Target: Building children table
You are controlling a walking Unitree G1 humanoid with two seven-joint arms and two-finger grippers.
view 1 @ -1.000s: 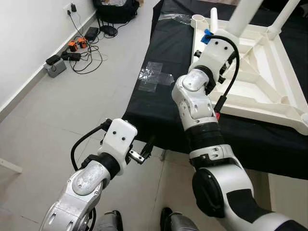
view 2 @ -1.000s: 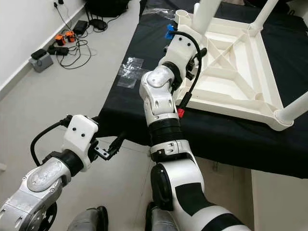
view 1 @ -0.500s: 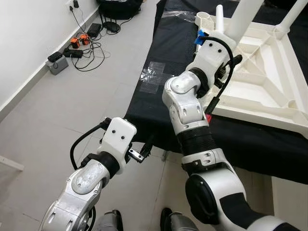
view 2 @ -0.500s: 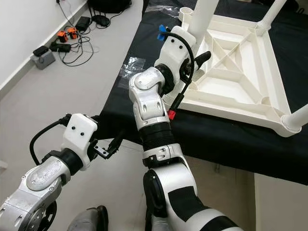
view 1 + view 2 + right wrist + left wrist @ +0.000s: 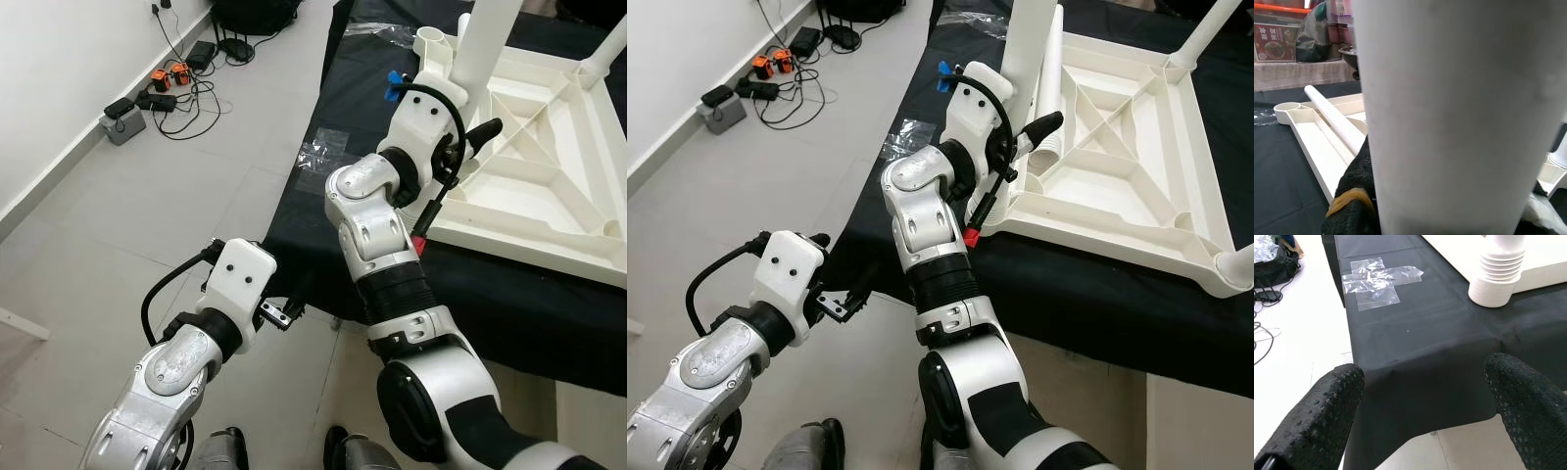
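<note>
Right gripper (image 5: 1034,132) seemingly around table leg (image 5: 1029,49)

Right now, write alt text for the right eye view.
The right gripper grips an upright white table leg at a corner of the upturned white tabletop on a black-covered table. The left gripper hangs open at the table's edge.

White table leg (image 5: 1031,49) blocks the right gripper (image 5: 1036,132) head-on; the left gripper (image 5: 292,305) faces the black cloth edge (image 5: 1420,362).
</note>
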